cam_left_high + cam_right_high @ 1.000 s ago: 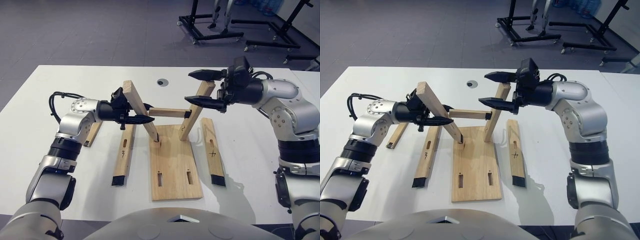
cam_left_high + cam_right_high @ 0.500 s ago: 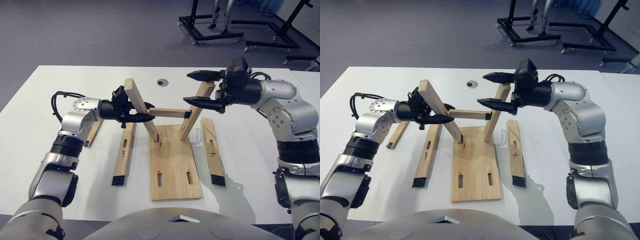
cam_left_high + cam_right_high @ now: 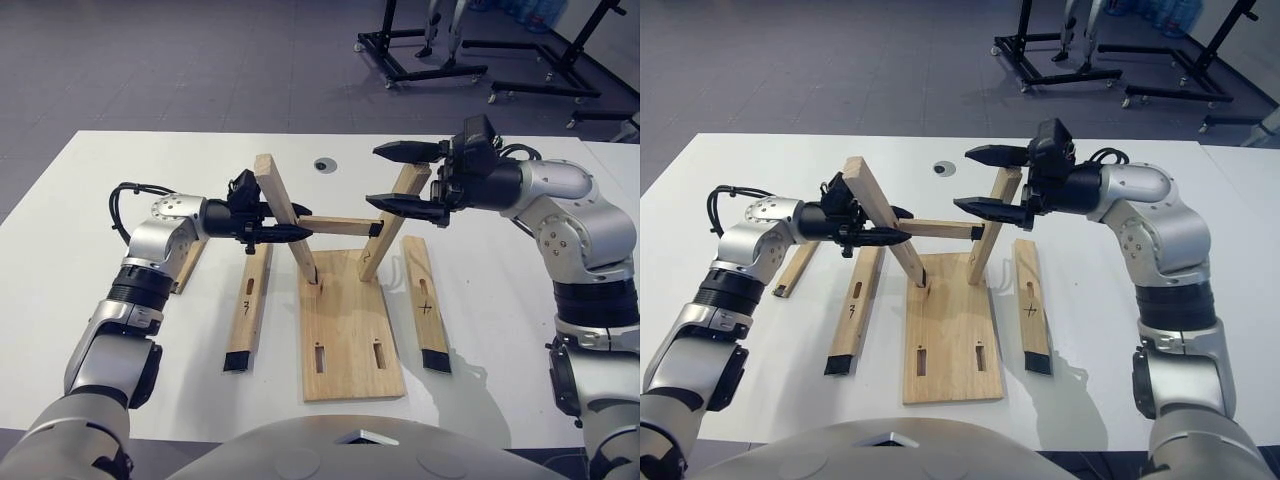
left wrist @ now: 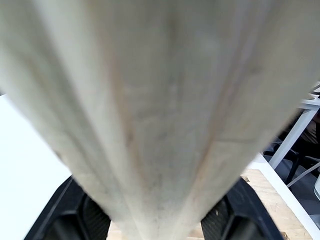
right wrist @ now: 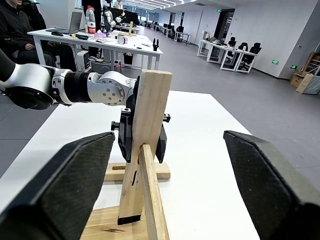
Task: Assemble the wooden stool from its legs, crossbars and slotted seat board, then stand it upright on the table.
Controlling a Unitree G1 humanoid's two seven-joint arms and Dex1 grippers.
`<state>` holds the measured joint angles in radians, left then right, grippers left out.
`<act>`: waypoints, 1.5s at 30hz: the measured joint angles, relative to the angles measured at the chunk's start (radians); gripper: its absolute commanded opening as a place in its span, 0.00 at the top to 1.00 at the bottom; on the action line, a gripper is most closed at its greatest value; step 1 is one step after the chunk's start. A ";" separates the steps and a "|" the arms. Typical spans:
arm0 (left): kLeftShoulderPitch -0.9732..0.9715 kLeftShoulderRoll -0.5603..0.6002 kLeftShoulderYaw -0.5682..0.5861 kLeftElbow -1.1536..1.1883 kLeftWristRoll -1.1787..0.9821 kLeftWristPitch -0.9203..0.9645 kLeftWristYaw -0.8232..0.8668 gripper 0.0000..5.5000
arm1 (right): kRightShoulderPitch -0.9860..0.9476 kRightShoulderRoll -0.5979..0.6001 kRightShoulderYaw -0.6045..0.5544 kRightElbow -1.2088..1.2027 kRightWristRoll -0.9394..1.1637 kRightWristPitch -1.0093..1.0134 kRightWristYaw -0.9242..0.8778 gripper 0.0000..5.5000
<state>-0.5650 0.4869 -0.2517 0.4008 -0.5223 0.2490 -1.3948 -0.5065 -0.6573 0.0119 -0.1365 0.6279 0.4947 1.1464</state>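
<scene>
The slotted seat board [image 3: 350, 330] lies flat on the white table. Two legs stand slanted in its far slots, joined by a crossbar [image 3: 335, 226]. My left gripper [image 3: 280, 226] is shut on the left leg [image 3: 285, 215] at mid-height; in the left wrist view that leg [image 4: 160, 100] sits between the dark fingers [image 4: 75, 215]. My right gripper [image 3: 392, 176] is open above the right leg's [image 3: 395, 225] upper end without touching it. The right wrist view shows the left leg [image 5: 145, 150] beyond the fingers [image 5: 70, 185].
Two loose legs lie flat on either side of the board, one on the left [image 3: 247, 305] and one on the right [image 3: 425, 300]. A short bar [image 3: 187, 265] lies under my left forearm. A round grommet [image 3: 323, 164] sits near the table's far edge. Black wheeled frames [image 3: 450, 50] stand on the floor beyond.
My left gripper has shifted slightly right with the left leg, whose top has moved right and stands a little steeper. The right gripper has barely moved.
</scene>
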 measured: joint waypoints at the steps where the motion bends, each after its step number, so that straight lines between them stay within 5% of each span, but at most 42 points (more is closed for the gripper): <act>1: -0.007 0.000 -0.013 0.002 0.014 0.000 -0.001 0.63 | 0.000 0.000 0.000 -0.002 0.000 0.000 -0.002 0.27; 31: -0.056 -0.002 -0.052 0.053 0.056 -0.001 -0.041 0.63 | -0.091 0.087 -0.091 -0.107 0.030 -0.019 -0.226 0.27; 37: -0.055 -0.001 -0.052 0.050 0.057 -0.001 -0.042 0.63 | -0.060 0.141 0.111 -0.309 -0.311 -0.109 -0.477 0.27; 45: -0.048 0.001 -0.053 0.035 0.057 0.001 -0.038 0.63 | 0.112 0.142 0.354 -0.295 -0.887 -0.294 -0.731 0.27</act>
<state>-0.6128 0.4882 -0.3044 0.4357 -0.4651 0.2505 -1.4330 -0.3944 -0.5157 0.3663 -0.4312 -0.2594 0.2010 0.4159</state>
